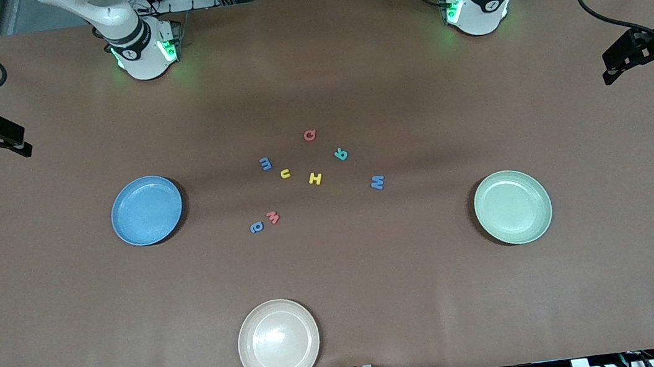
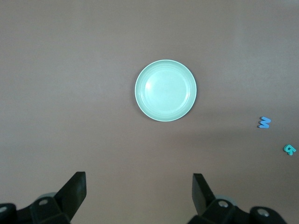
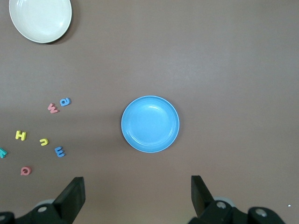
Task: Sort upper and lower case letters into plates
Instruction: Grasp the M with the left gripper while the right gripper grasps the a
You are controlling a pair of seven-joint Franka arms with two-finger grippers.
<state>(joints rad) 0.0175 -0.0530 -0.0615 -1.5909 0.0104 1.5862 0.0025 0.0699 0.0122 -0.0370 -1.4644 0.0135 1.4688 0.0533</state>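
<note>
Eight letters lie loose at mid-table, none yet in a plate: a red Q, teal R, blue E, yellow u, yellow H and blue W, plus a red w close beside a blue a nearest the front camera. Case is hard to read on some at this range.

The blue plate sits toward the right arm's end, the mint green plate toward the left arm's end, both empty. A cream plate lies nearest the front camera and is not a target.

The right gripper hangs high over the table near the blue plate, jaws spread wide and holding nothing. The left gripper does likewise near the mint green plate.

Risks: the close pair may be lifted or knocked together; small pieces may slip from the jaws; the cream plate may be mistaken for a target.
</note>
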